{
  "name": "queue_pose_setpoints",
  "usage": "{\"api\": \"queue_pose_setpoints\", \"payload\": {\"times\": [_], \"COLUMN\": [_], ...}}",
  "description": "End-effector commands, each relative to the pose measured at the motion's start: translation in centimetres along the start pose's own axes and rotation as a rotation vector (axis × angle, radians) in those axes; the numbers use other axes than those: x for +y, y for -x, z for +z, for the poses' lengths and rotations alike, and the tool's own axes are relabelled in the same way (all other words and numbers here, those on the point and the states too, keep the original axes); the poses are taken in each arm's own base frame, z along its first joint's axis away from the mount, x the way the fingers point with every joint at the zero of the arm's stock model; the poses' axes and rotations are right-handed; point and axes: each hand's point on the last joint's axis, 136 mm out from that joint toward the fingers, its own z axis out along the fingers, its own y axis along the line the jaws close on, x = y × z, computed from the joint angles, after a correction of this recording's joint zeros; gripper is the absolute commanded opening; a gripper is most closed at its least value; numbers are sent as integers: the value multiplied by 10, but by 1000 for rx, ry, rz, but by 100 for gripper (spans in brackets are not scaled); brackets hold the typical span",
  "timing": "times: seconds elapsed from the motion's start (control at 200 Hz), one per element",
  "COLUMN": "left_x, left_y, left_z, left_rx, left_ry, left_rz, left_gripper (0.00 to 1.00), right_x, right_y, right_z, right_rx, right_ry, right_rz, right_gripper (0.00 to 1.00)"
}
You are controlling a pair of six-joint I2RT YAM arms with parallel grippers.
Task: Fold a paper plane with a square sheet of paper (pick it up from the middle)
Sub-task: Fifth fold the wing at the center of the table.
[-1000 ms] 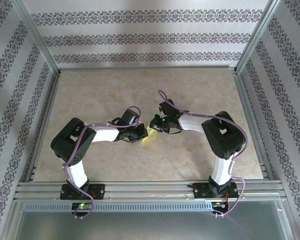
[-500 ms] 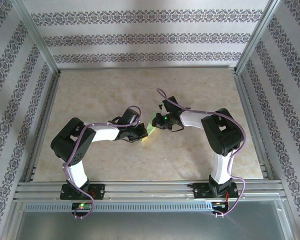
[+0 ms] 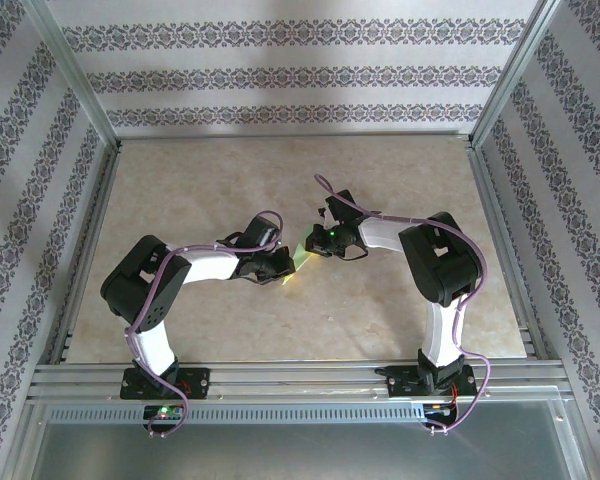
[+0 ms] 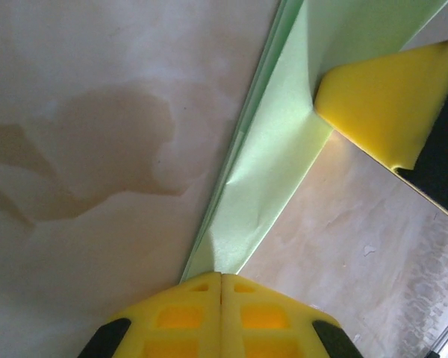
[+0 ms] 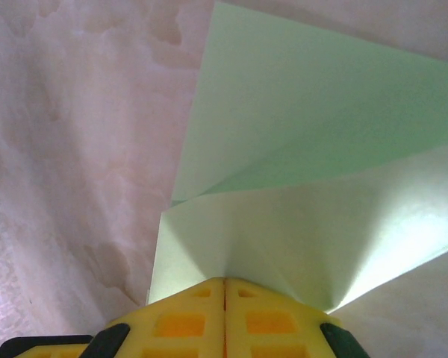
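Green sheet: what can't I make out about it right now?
Top external: green sheet tiny, partly covered by left hand and right hand; folds unreadable.
Left wrist: sheet runs off the top edge; right hand's finger covers part.
Right wrist: sheet cut by right edge; pinched edge hidden.

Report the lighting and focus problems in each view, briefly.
Top external: soft, even light; the paper is tiny and glows pale. Left wrist: paper crisp, with a dark patch, perhaps shadow, on the table beside it. Right wrist: paper washed out by glare toward the picture's lower right.
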Motion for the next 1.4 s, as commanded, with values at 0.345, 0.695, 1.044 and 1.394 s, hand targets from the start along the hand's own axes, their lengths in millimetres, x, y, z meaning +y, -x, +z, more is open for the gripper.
{"api": "queue_pose_setpoints", "payload": {"times": [0.345, 0.695, 1.044, 1.394], "left_x": [-19, 27, 44, 45], "left_y": [24, 4, -8, -10], "left_z": [10, 16, 19, 19], "left_rx": [-25, 6, 36, 47], "left_ry": [-33, 103, 142, 146], "left_rz": [24, -35, -54, -48], "left_gripper": [2, 0, 0, 0], "right_x": [-25, -23, -36, -86], "right_y": [-15, -5, 40, 78], "right_z": [8, 4, -8, -27], "right_rx": [51, 25, -35, -103], "right_ry": [-83, -61, 3, -70], "right_rz": [87, 63, 78, 210], "right_gripper": [8, 9, 10, 11]}}
